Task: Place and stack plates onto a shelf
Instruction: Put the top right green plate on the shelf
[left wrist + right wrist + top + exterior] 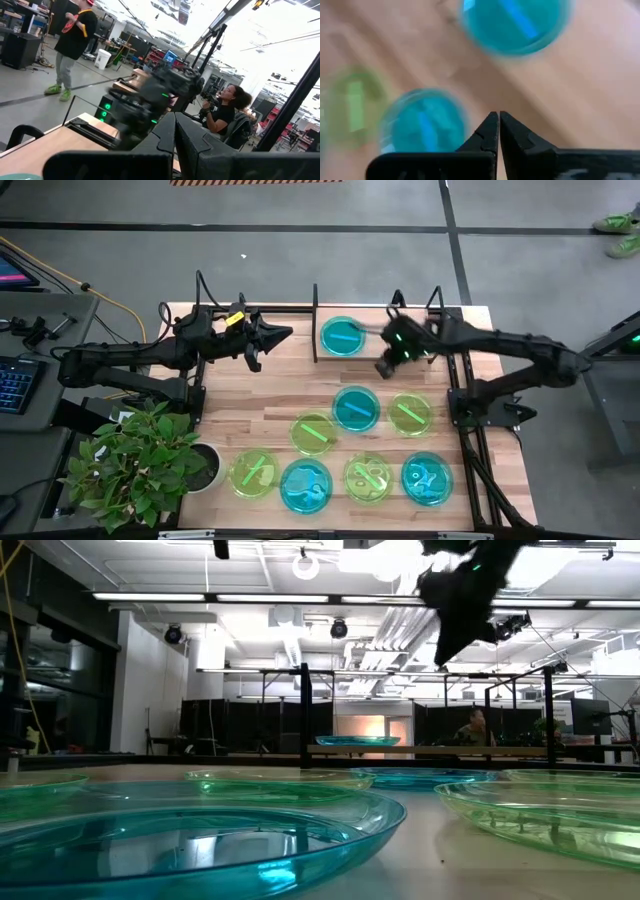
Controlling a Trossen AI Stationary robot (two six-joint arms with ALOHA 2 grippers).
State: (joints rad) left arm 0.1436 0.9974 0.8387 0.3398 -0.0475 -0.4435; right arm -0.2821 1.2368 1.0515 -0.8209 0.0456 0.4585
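Seven plates on the table, one on the shelf, both my jaws closed on nothing.
Nearest the table's front edge lie four plates in a row: a green plate [253,474], a blue plate [306,485], green, blue. Behind them, mid-table, sit three more. At the back edge the shelf [316,322] carries one blue plate [344,336]. My right gripper [384,367] hangs just beside it, my left gripper [286,334] points at the shelf. No readable writing anywhere.
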